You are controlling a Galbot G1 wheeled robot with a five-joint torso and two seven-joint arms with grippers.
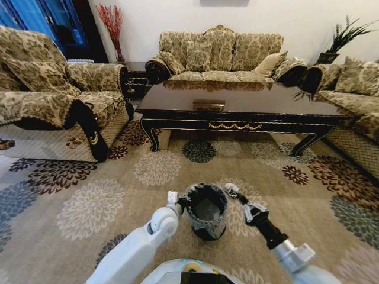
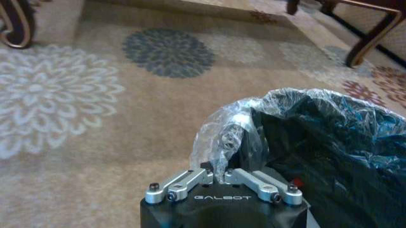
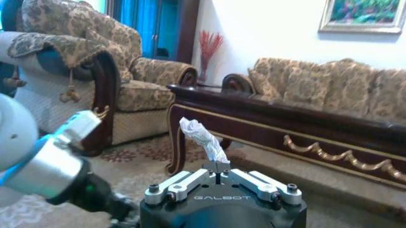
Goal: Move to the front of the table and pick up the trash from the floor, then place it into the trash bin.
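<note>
Left gripper [image 1: 179, 199] at nine o'clock of the bin [image 1: 206, 211], pinched shut on the bag liner [image 2: 223, 137]. Right gripper [image 1: 231, 189] at two o'clock of the rim, nearer the drop, clamped on crumpled white trash [image 3: 201, 137], standing upright. Table [image 1: 237, 102] beyond at twelve o'clock.

A flower-patterned carpet [image 1: 89, 195] covers the floor; on it stand the trash bin [image 1: 206, 212], the table [image 1: 237, 106] and sofas [image 1: 219, 56].
</note>
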